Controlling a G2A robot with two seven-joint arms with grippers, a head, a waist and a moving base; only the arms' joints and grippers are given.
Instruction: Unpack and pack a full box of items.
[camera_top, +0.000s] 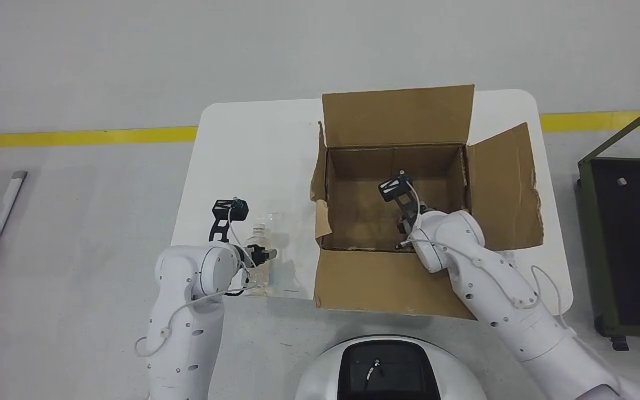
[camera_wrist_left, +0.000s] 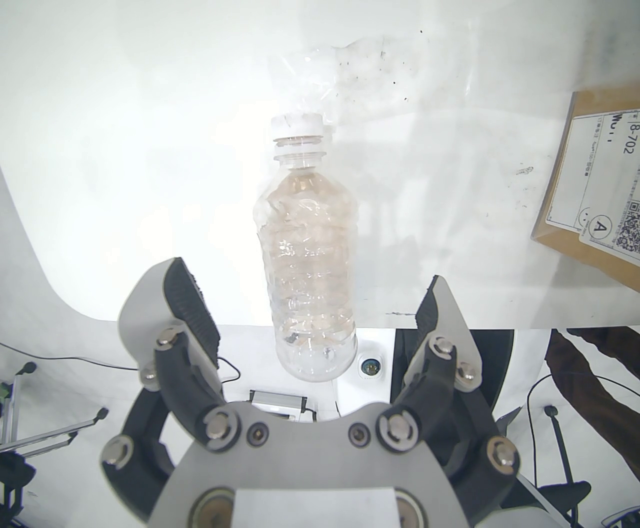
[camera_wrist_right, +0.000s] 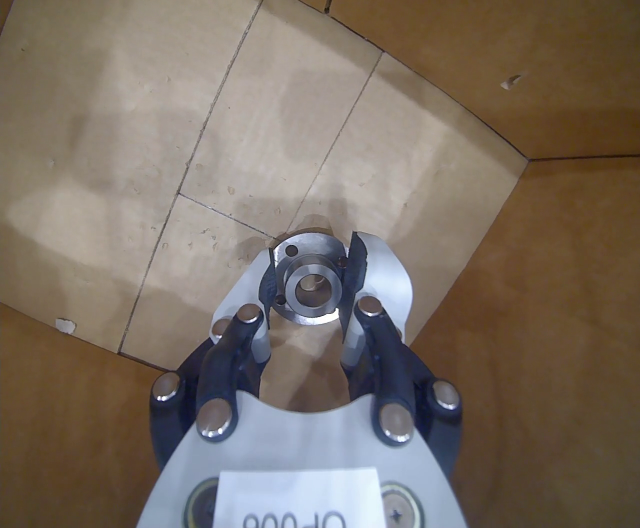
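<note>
top view / table: white table (camera_top: 250, 140), open cardboard box (camera_top: 400, 115) on its right half, all four flaps folded out
top view / bottle: clear bottle (camera_top: 258, 250) on the table left of the box, near the robot-side edge, apart from the box
top view / arms: left arm (camera_top: 190, 290) ends at the bottle; right arm (camera_top: 480, 275) reaches over the near flap down into the box
top view / floor: yellow line (camera_top: 100, 136) runs behind the table

left wrist / bottle axis: bottle lies on its side, long axis in line with the gripper, white cap pointing away from it toward the far side of the table, base toward the gripper, drawn across the table's near edge
left wrist / left gripper: left gripper (camera_wrist_left: 310, 310) released, pads spread wide either side of the base, neither pad touching it
left wrist / around: crumpled clear plastic film (camera_wrist_left: 350, 65) just beyond the cap; box corner with a white label (camera_wrist_left: 605, 190) off to one side, well apart

right wrist / right gripper: right gripper (camera_wrist_right: 315, 255) closing on a metal flange (camera_wrist_right: 312, 292), one pad on each side of its rim
right wrist / flange axis: round flange with a raised hub, bore facing back at the camera, small holes in the rim
right wrist / place: inside the box, bare floor behind it, brown walls all round; cannot tell if it touches the floor
</note>
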